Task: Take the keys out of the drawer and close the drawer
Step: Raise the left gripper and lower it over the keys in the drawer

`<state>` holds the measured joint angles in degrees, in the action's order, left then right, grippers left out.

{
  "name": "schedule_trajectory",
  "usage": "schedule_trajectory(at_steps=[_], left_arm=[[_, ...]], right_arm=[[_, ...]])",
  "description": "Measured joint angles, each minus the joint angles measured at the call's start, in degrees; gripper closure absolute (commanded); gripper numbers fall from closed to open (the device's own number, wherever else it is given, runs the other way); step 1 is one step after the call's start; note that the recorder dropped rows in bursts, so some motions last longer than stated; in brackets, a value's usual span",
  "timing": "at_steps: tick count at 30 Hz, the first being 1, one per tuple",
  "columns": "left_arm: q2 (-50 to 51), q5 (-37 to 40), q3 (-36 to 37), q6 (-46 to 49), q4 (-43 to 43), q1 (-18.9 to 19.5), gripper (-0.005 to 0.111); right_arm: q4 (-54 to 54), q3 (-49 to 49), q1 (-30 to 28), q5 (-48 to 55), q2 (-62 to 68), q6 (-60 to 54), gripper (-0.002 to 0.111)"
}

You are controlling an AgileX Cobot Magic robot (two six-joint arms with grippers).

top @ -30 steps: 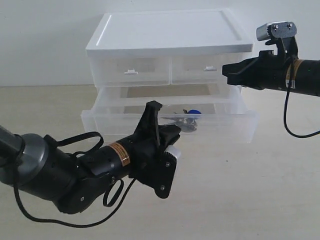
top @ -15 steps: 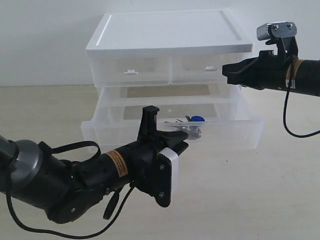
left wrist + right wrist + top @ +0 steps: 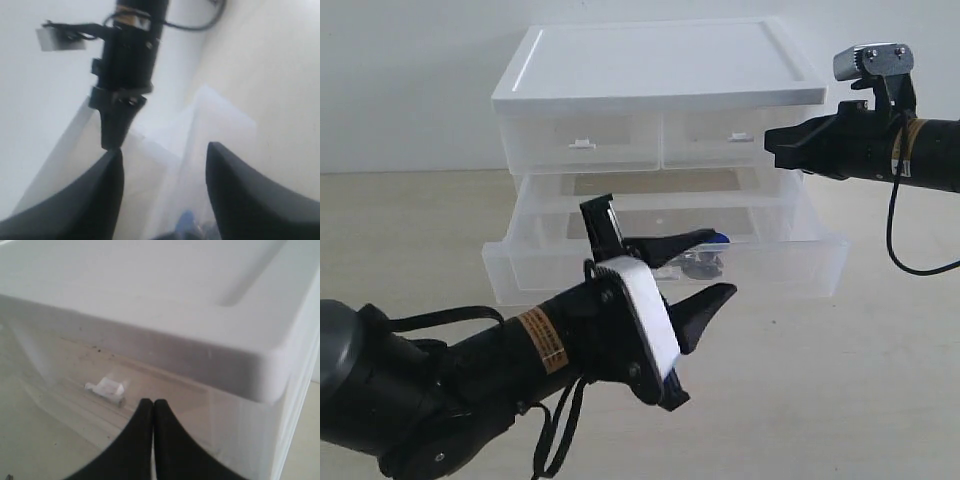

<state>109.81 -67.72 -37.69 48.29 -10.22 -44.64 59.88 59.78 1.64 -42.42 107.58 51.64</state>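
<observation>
The wide clear drawer stands pulled out at the foot of the white unit. The keys lie inside it near the middle, their blue head showing just behind my finger. My left gripper is open wide at the drawer's front, one finger above the front wall and one below, holding nothing. In the blurred left wrist view the keys show low between the fingers. My right gripper is shut and empty beside the unit's upper right corner.
The white lid tops two closed half-width drawers; the right one's tab handle sits just beyond my shut right gripper. The right arm reaches in from the right beside the unit. The beige table spreads in front.
The left wrist has rolled and its jaws have spread wide in front of the drawer. The drawer slid slightly further out early on. The right arm has stayed still.
</observation>
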Motion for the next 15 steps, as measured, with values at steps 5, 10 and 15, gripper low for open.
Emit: schedule_trajectory(at_steps=[5,10,15], left_arm=[[-9.33,19.66,-6.79,-17.27,1.83,-0.48,0.061],[-12.59,61.49,-25.97,-29.54,2.71,-0.48,0.061],[-8.39,86.71,-42.13,-34.78,3.15,-0.36,0.061]], right_arm=[[0.0,0.0,0.0,0.08,0.0,0.0,0.108],[0.0,0.0,0.0,0.08,0.0,0.0,0.108],[0.0,0.0,0.0,0.08,0.0,0.0,0.108]])
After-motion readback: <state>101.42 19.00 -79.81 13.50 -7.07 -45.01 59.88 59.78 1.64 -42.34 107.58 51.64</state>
